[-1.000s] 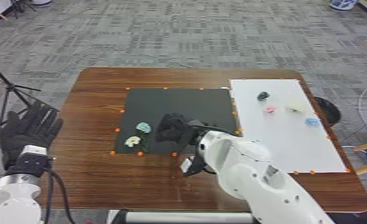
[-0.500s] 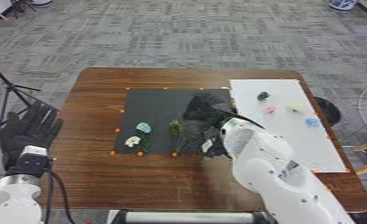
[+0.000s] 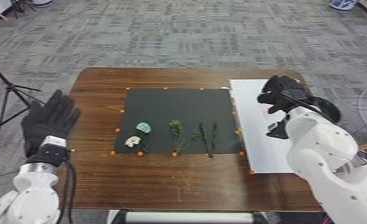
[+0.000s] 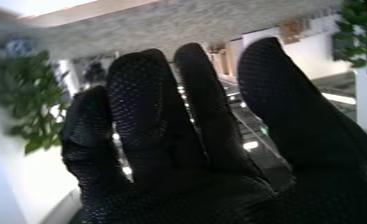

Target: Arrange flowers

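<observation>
Right of the black mat (image 3: pixel 166 103), the right hand (image 3: pixel 281 95) hung over the white sheet (image 3: pixel 258 136), fingers (image 4: pixel 144 107) partly curled, gripping nothing visible. Flowers (image 3: pixel 144 127) and bare stems (image 3: pixel 205 139) lay on the mat. Fetching another flower seemed the step, calling next for a gentle pinch.

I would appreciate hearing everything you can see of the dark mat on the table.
The dark mat is a flat, plain, near-rectangular charcoal sheet, matte-looking; card or fabric, I cannot tell. It lies on the brown wooden table, beside the white sheet, with small orange markers around its edges. A pale blue flower, a white flower and green sprigs rest on its nearer half. Neither hand touches it.
</observation>
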